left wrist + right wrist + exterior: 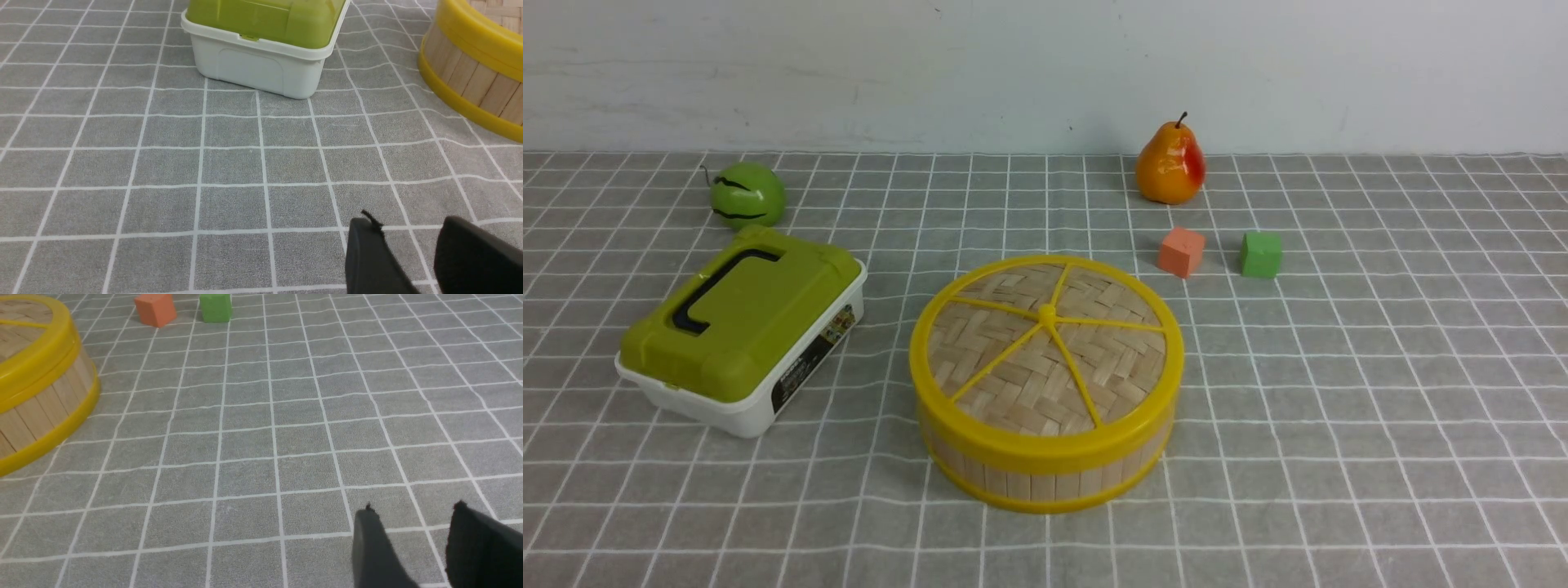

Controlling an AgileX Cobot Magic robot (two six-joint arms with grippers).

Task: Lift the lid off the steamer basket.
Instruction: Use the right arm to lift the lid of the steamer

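Woven bamboo lid (1029, 376) with yellow spokes sits on the steamer basket (1045, 482).

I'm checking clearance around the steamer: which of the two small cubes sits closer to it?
The orange cube; the green cube lies beside it, farther to the robot's right of the steamer basket.

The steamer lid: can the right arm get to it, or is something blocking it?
Probably yes. In the right wrist view only checked cloth lies between the open right end effector and the steamer basket, and the front view shows nothing resting on the lid.
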